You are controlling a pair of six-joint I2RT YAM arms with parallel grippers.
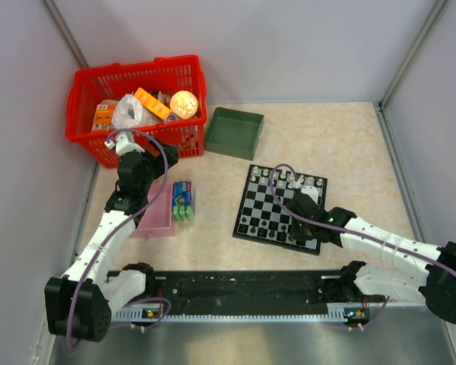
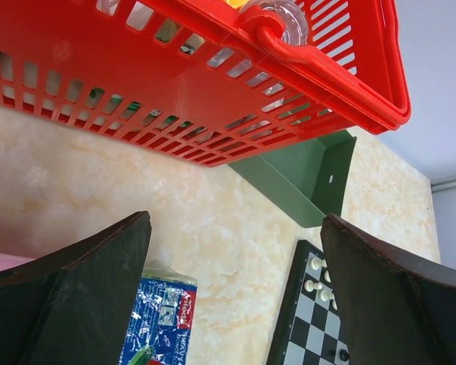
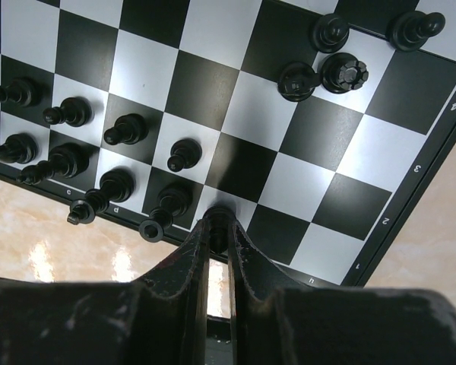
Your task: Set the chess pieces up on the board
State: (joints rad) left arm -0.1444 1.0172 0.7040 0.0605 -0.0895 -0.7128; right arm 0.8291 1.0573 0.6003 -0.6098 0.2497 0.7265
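Setup is judged partly complete. On the chessboard [image 1: 277, 199], which lies on the table right of centre, the white pieces [image 1: 296, 181] line the far edge. In the right wrist view, black pieces [image 3: 125, 129] fill two rows at the left end of the near rim; they stand upright. To the right of that cluster, the right gripper [image 3: 218, 237] has its fingers almost fully closed on a single black piece [image 3: 219, 218] and holds it over a rim-row square. The rim squares further right are bare. Four stray black pieces [image 3: 338, 72] sit loosely near the side rim, three of them crowded together. These, the bare squares and the held piece are judged to be the work left.

Containers, from the left:

- **Red basket [image 1: 137, 74]:** holds an orange box [image 1: 152, 103], a white bag [image 1: 126, 112] and a round orange object [image 1: 183, 103]. The left gripper [image 2: 235, 220] faces its wall with its fingers spread wide, holding nothing.
- **Pink tray [image 1: 158, 217]:** partly hidden by the left arm, and nothing shows in its visible part. A blue-and-green packet [image 1: 183, 201] lies just beside it.
- **Green tray [image 1: 234, 131]:** shows no contents.
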